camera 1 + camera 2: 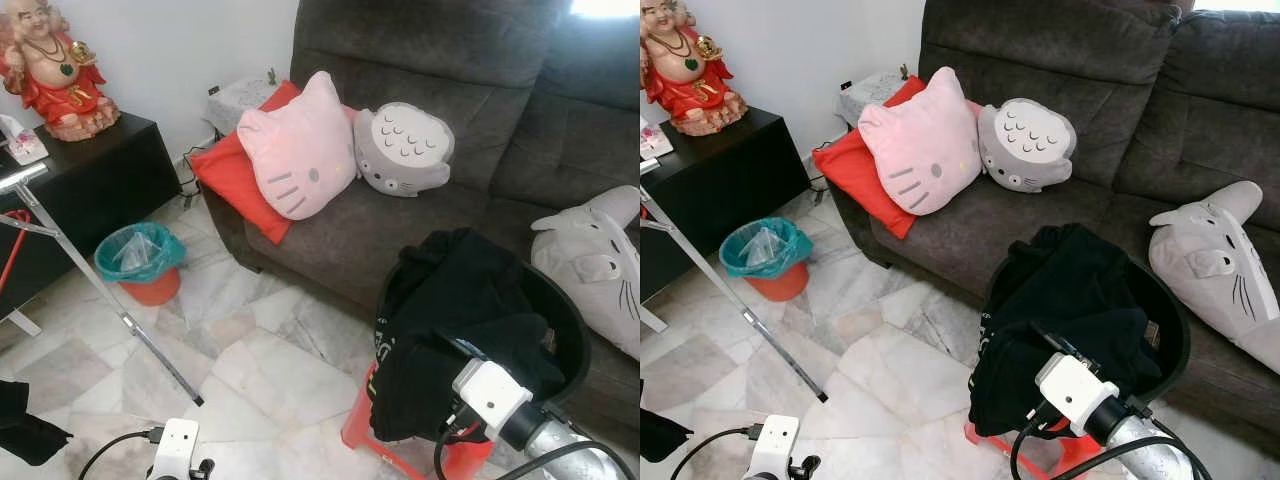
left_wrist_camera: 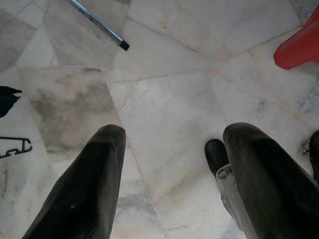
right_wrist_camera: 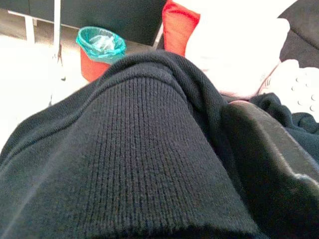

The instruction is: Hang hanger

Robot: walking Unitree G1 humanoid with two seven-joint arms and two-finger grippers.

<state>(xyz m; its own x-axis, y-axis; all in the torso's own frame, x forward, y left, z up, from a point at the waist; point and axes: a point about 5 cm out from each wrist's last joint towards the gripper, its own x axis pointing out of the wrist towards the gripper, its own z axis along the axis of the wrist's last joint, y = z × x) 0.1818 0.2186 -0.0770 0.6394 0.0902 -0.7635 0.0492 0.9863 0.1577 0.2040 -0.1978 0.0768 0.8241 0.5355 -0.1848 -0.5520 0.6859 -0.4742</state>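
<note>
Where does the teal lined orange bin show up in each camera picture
Left eye view: orange bin at left, on the floor beside the black cabinet.
Right eye view: same spot, left.
Right wrist view: upper left, beyond the black garment.
Left wrist view: not in it.
Shared landmark: red cushion.

Floor (image 1: pixel 270 370): pale marble tiles with grey veining. Far wall (image 1: pixel 190 50): plain white. Dark grey fabric sofa (image 1: pixel 480 130) occupies the far right, carrying a red cushion (image 1: pixel 225 170), a pink cat-face cushion (image 1: pixel 300 150) and grey plush cushions. Black cabinet (image 1: pixel 90 180) at far left. Bright daylight enters at upper right.
</note>
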